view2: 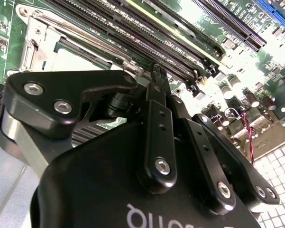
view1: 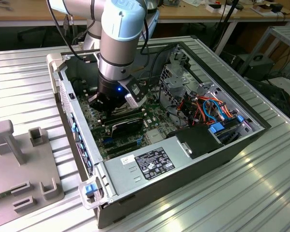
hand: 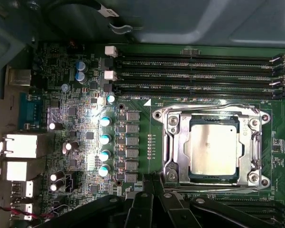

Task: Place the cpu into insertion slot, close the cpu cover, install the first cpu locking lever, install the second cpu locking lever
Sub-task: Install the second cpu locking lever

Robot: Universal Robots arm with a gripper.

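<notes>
While claw [hand: 154,190] hovers shut and empty just beside socket edge, cpu [hand: 213,148] sits in insertion slot [hand: 173,147], cpu cover [hand: 206,113] down over it. Risk: fingertip slipping off thin lever by memory slots [hand: 194,73], leaving cover unlatched.

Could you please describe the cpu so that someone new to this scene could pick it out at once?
In the first wrist view, start from the green motherboard and find the long black memory slots. Beside them sits a square silvery metal frame; the cpu is the flat, plain silver-grey square inside it, unlike the component-studded board around it.
</notes>
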